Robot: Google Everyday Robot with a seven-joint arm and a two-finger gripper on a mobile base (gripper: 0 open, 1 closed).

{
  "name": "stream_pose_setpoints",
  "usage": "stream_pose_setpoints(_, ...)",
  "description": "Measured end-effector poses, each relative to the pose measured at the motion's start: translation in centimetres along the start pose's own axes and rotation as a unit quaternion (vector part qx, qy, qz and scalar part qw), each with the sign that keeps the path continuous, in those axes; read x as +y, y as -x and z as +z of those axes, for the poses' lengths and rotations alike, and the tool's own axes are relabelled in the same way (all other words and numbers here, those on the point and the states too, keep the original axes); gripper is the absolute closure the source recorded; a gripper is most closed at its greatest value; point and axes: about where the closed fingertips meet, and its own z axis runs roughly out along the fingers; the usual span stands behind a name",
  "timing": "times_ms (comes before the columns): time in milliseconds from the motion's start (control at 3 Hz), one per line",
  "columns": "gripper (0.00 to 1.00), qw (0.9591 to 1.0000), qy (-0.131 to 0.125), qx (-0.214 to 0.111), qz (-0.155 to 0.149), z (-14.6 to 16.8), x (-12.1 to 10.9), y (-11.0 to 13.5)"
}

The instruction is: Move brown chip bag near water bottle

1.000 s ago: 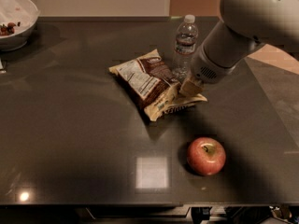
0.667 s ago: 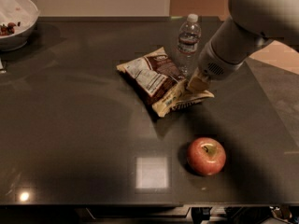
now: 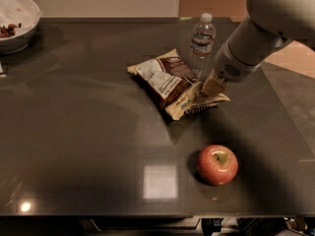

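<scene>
Gripper (image 3: 212, 86) letting go, it seems, of the tan end of brown chip bag (image 3: 167, 80), which lies on the table just beside water bottle (image 3: 202, 45) (light, crinkly, floppy; edge grip suits, expect sagging).

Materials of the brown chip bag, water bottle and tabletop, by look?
Crinkly brown-and-cream chip bag: thin plastic film, likely; creased, faint sheen. Small clear water bottle: transparent ribbed plastic, white cap. Dark table: glossy, stone or laminate; mirrors lights. Gripper sits at bag's right end.
</scene>
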Motion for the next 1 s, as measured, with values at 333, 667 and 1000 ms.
stream_pose_setpoints(333,0.35,1.0000,0.000,0.000,-0.001,-0.02,0.07,0.05)
stream_pose_setpoints(667,0.13,1.0000,0.000,0.000,-0.002,-0.05,0.14,0.09)
stream_pose_setpoints(1000,0.00,1.0000,0.000,0.000,-0.002,-0.08,0.22,0.13)
